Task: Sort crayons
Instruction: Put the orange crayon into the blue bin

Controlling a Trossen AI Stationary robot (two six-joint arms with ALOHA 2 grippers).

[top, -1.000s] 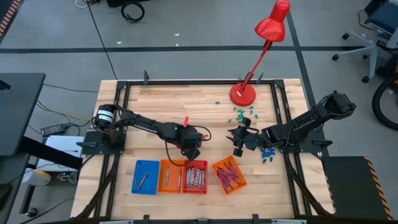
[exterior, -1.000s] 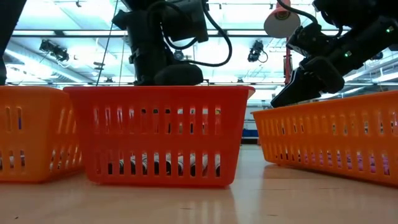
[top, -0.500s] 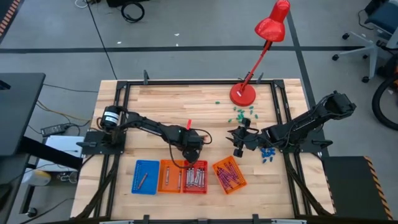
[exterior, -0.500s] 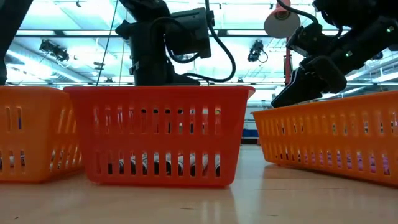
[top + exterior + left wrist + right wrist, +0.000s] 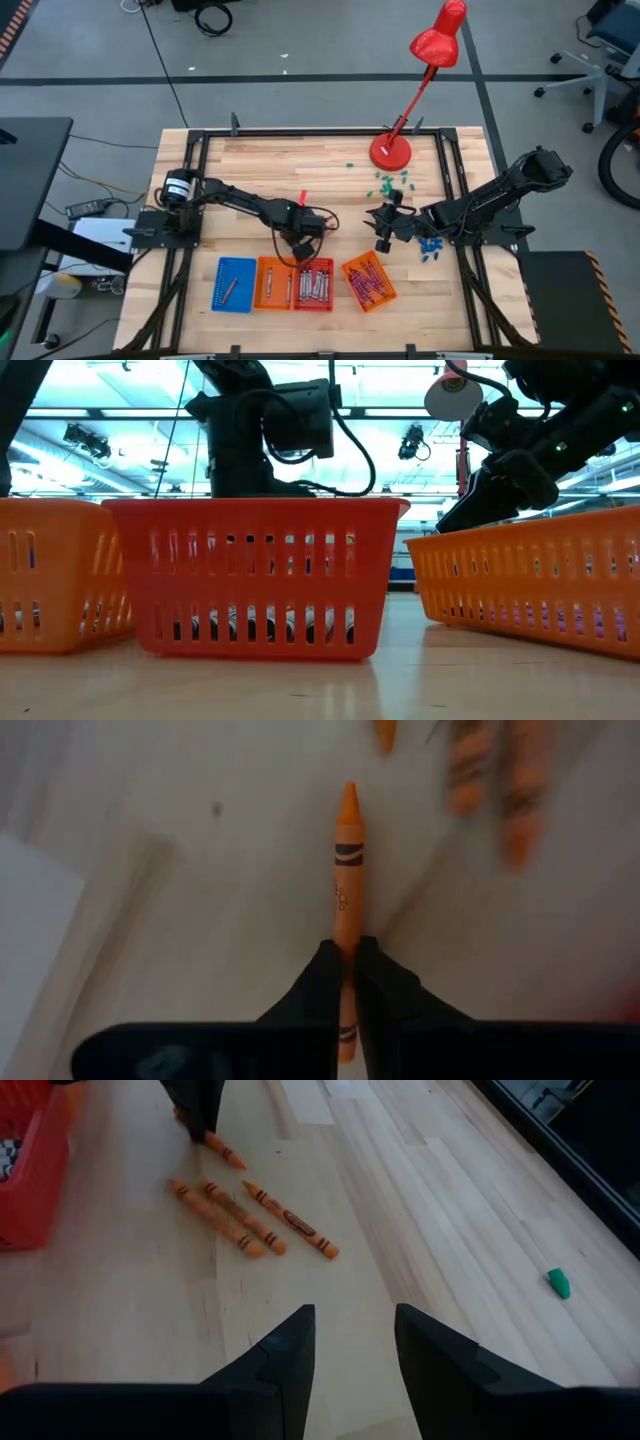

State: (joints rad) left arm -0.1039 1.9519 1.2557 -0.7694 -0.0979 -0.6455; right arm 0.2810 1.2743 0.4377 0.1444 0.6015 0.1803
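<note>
My left gripper (image 5: pixel 298 240) stands just beyond the row of baskets, shut on an orange crayon (image 5: pixel 347 850). The right wrist view shows that crayon (image 5: pixel 226 1151) lying level across the left fingers, close to the wood. Beside it, three more orange crayons (image 5: pixel 250 1220) lie flat on the table. The red basket (image 5: pixel 314 283) holds grey crayons and the tilted orange basket (image 5: pixel 368 281) holds purple ones. My right gripper (image 5: pixel 355 1350) waits open over bare wood at the right (image 5: pixel 383 235). My left gripper pinches the orange crayon's blunt rear part (image 5: pixel 346 935) between its two fingers. The crayon lies across the fingers, its pointed end (image 5: pixel 348 792) sticking out to one side of them. I cannot tell whether that end touches the table.
A blue basket (image 5: pixel 233 284) and an orange basket (image 5: pixel 272 283) stand left of the red one along the near edge. A red desk lamp (image 5: pixel 390 150) stands at the far right, with small green bits (image 5: pixel 385 183) near it. Small blue bits (image 5: pixel 430 247) lie by the right arm.
My left gripper has come down a little by the red basket's far rim, toward the table.
</note>
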